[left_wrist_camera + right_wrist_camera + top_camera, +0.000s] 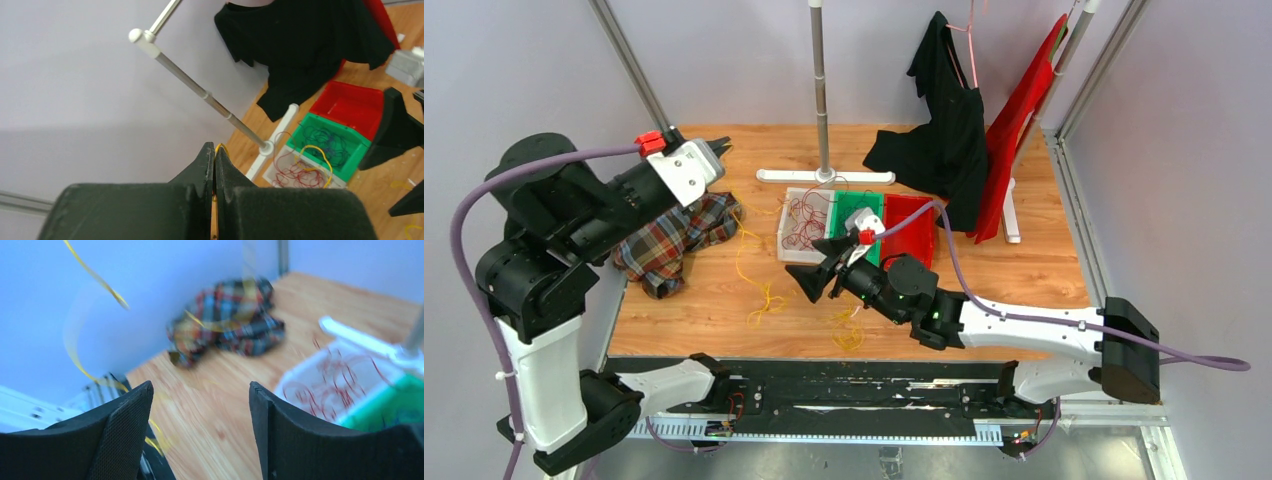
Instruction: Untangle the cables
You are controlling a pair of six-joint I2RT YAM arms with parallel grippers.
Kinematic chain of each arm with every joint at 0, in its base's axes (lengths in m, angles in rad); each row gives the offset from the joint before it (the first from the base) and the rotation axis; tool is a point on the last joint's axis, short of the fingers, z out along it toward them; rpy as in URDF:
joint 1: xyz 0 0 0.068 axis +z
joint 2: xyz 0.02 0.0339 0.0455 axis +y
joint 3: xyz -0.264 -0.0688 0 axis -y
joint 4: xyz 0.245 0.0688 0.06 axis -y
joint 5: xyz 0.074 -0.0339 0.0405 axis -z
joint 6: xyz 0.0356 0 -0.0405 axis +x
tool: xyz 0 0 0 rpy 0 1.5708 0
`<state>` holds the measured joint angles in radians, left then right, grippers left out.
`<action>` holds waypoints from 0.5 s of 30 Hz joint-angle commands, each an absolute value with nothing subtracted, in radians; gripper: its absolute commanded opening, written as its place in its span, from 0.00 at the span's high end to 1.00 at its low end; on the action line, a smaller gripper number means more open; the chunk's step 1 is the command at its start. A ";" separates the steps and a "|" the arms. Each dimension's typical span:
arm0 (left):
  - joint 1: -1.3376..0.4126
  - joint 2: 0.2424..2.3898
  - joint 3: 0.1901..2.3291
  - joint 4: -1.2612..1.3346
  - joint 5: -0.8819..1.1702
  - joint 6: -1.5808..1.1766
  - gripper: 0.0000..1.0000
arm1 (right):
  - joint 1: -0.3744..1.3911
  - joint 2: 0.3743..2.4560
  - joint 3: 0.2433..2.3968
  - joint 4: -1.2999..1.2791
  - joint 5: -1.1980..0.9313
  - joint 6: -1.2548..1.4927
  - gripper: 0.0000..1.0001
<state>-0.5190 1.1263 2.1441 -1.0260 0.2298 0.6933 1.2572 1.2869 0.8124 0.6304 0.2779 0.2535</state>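
My left gripper (215, 152) is pinched tight on a yellow cable (220, 146) (held up above the table (984, 280)); my right gripper (200, 390) gapes wide, holding nothing.

Right wrist view is motion-smeared: plaid cloth (225, 320), red cables (342, 385) in the clear bin (292, 385) and a yellow cable (95, 275) are soft streaks, with single loops not separable. Top view: the right gripper (822, 265) and its wrist cover part of the green bin (876, 203), so its contents are unreadable there. Left wrist view: the yellow cable vanishes into the seam between the pressed-together fingers (202, 170) of the left gripper (215, 148), whose body is cut off by the bottom edge.
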 commanded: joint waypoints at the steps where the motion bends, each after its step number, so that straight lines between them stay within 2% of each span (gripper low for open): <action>1: -0.525 1.101 2.111 -1.001 0.313 0.623 1.00 | 1.298 1.308 0.932 0.596 0.114 0.165 0.30; 10: -0.525 1.109 2.140 -1.009 0.377 0.569 1.00 | 1.310 1.447 1.033 0.651 0.025 0.192 0.28; 15: -0.525 1.113 2.148 -1.009 0.388 0.558 1.00 | 1.309 1.510 1.075 0.643 0.091 0.176 0.29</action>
<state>-0.5190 1.1156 2.1269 -1.0267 0.3584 0.5865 1.3006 1.4860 1.0191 0.6178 0.0635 0.1993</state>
